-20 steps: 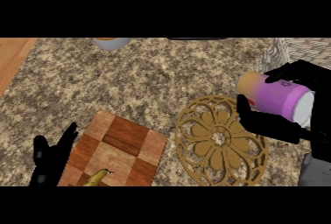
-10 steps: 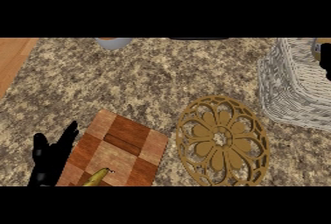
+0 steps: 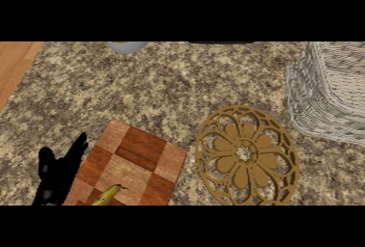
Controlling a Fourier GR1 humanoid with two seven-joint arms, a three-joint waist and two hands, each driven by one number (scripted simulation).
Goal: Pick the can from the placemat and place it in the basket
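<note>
The white wicker basket (image 3: pixel 331 91) stands at the right edge of the head view, partly cut off. The round golden openwork placemat (image 3: pixel 246 157) lies bare just left of it and nearer to me. The can shows nowhere in the view. My left hand (image 3: pixel 57 173) rests open at the lower left, fingers up, beside the wooden board. My right hand is out of view.
A checkered wooden cutting board (image 3: pixel 132 169) lies at the lower left with a banana tip (image 3: pixel 107 194) on its near edge. A grey bowl (image 3: pixel 128 46) sits at the counter's far edge. The speckled counter ends at a wooden strip (image 3: pixel 14 62) on the far left.
One second ago my right hand held the purple-labelled can at the right, over the basket's place. Now both hand and can are gone from view and the basket shows.
</note>
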